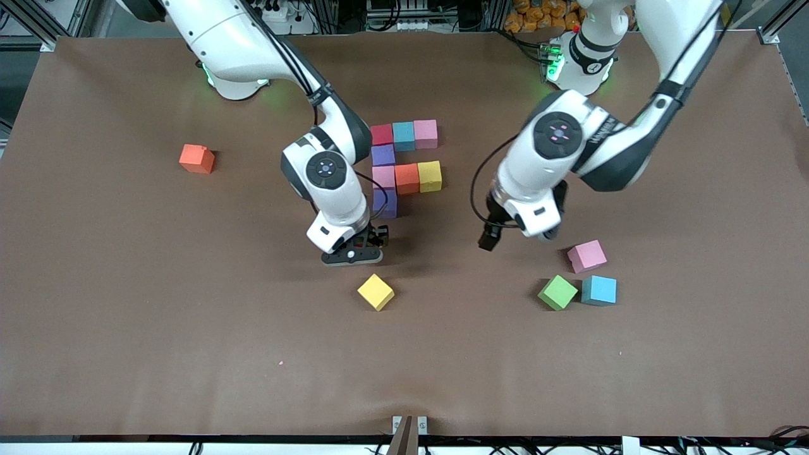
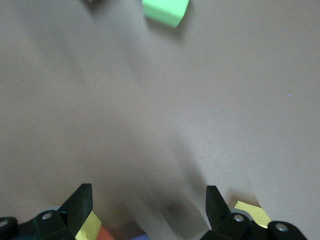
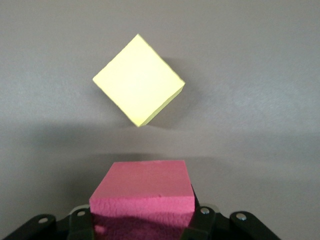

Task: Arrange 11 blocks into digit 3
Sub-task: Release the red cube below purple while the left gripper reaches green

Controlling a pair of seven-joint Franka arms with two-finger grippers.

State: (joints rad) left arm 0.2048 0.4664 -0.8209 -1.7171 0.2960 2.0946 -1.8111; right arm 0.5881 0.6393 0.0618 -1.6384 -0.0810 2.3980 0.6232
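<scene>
The right gripper (image 1: 352, 251) is squeezed shut on a dark pink block (image 3: 142, 200). It hangs low over the table, just past the open end of the unfinished digit 3 (image 1: 404, 167), between that figure and the loose yellow block (image 1: 375, 292).

What could go wrong? The purple block (image 1: 385, 203) at the end of the figure sits very close to the gripper. If the pink block comes down crooked, or the fingers bump that purple one, the neat rows could get pushed out of line. The foam is soft, so a hard squeeze might make the block pop sideways when it is let go. The yellow block lies turned like a diamond just nearer the camera than the gripper, and a low swing could knock it away.

The right arm reaches out from its base and bends down, with its hand pointing at the table. The left gripper (image 2: 147, 210) is wide open and holds nothing. It is moving fast through the air, well away from the figure, near the loose pink block (image 1: 586, 256), green block (image 1: 558, 292) and teal block (image 1: 599, 290).
</scene>
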